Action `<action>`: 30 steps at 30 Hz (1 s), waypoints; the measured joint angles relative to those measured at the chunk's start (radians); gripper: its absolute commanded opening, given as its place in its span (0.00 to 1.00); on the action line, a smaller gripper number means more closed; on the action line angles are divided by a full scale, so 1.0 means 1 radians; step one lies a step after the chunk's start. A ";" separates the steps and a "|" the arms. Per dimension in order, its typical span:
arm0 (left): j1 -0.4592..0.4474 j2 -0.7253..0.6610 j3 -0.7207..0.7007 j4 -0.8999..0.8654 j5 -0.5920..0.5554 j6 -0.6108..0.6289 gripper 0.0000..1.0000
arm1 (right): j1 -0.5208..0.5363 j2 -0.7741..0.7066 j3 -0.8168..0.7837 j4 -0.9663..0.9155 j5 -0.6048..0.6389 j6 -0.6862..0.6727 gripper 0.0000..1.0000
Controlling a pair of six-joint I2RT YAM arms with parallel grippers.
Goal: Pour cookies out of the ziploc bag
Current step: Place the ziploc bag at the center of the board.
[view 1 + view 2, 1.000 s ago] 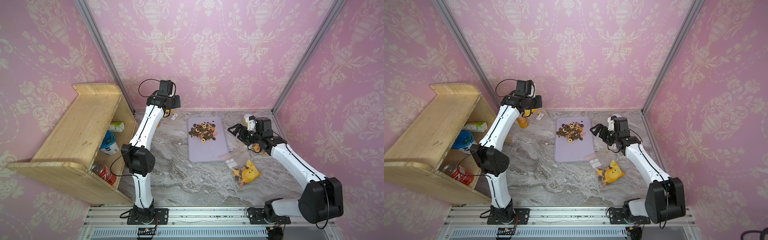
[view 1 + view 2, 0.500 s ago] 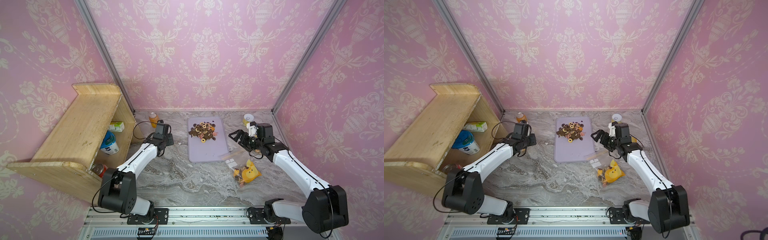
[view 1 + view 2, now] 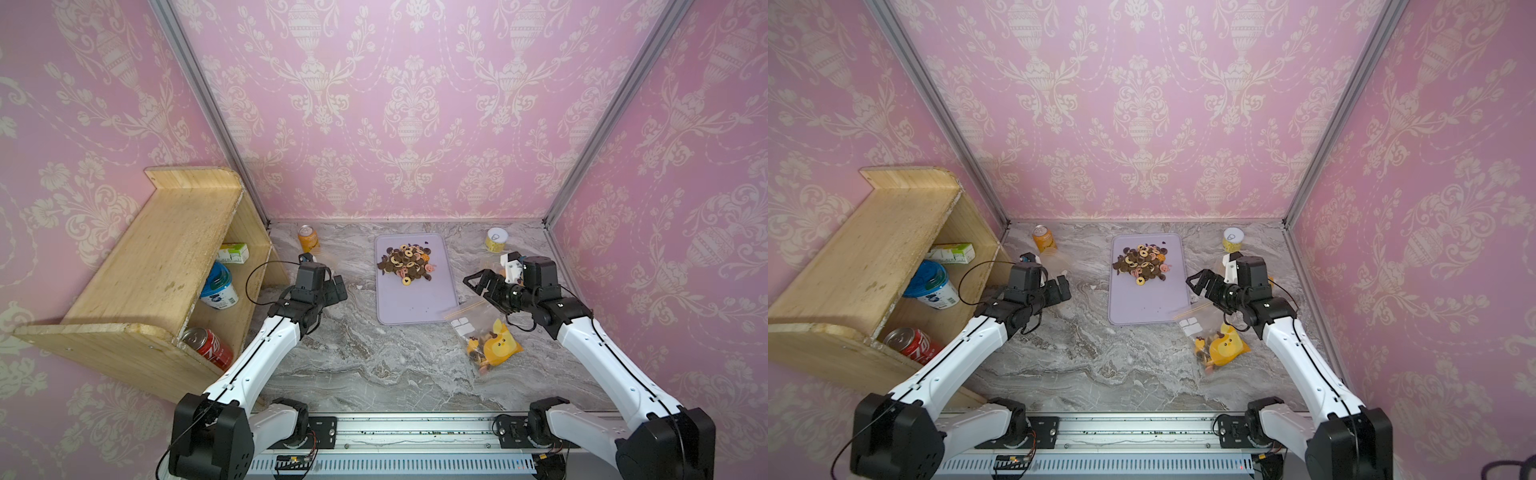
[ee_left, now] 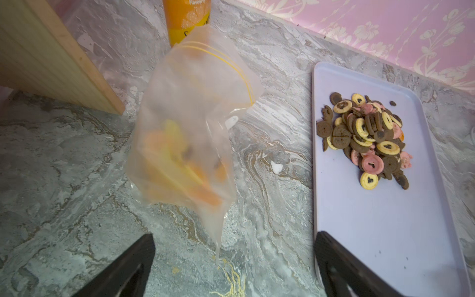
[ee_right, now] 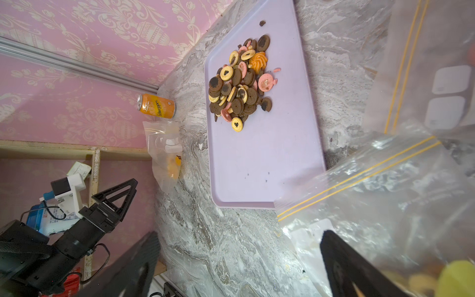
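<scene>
Left gripper: your left gripper (image 4: 234, 239) stands with its black jaws wide apart, clamping nothing.
Left bag: the clear plastic left ziploc bag (image 4: 190, 128) with yellow zip lines is just ahead of those jaws. Its lower corner points into the gap and, as far as the wrist view shows, touches neither finger. It looks smeared, so you cannot tell whether it is at rest. The yellow and orange lumps inside are too blurred to name.
Beyond it: an orange drink can (image 4: 189, 20) stands past the bag's zip end.
Cookies: the cookies (image 3: 405, 262), small round, ring and flower biscuits in dark brown, tan, orange and pink, are heaped on the far half of the flat lavender plastic tray (image 3: 411, 303). That is off to one side of your left jaws and ahead of your right jaws.
Right gripper: your right gripper (image 5: 240, 235) also has its jaws wide apart and empty. One finger overlaps the bag below; you cannot tell if it touches.
Right bag: the clear right ziploc bag (image 3: 482, 332) lies flat on the grey marble tabletop (image 3: 374, 365), zip end at the tray's near corner. A yellow cartoon-animal face and a few small biscuits sit at its closed end.
Why so: the mouth faces the tray, which suits pouring.
Progress: probably mostly done, with a few biscuits left inside.
Next: likely pinch the closed end and lift.
Risk: thin film slipping, or the animal face blocking the mouth.
</scene>
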 measured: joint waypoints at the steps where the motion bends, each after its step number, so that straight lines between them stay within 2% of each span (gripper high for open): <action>1: -0.002 -0.008 0.000 -0.006 0.019 -0.008 0.99 | 0.000 -0.031 0.000 -0.031 0.012 -0.007 1.00; 6: -0.023 -0.055 0.034 -0.043 0.119 -0.048 0.99 | 0.000 -0.145 0.000 -0.191 0.060 -0.040 1.00; 10: -0.087 -0.062 0.083 -0.062 0.163 -0.060 0.99 | 0.001 -0.171 0.000 -0.305 0.109 -0.063 1.00; 16: -0.195 0.032 0.189 -0.126 0.194 -0.078 0.99 | 0.037 -0.142 0.029 -0.424 0.164 -0.085 1.00; 20: -0.234 0.100 0.251 -0.186 0.137 -0.077 0.99 | 0.125 -0.029 0.149 -0.491 0.252 -0.118 1.00; 24: -0.236 0.105 0.271 -0.219 0.079 -0.068 0.99 | 0.266 0.130 0.301 -0.558 0.394 -0.144 1.00; 30: -0.222 0.183 0.356 -0.249 0.077 -0.014 0.99 | 0.455 0.392 0.504 -0.656 0.583 -0.164 1.00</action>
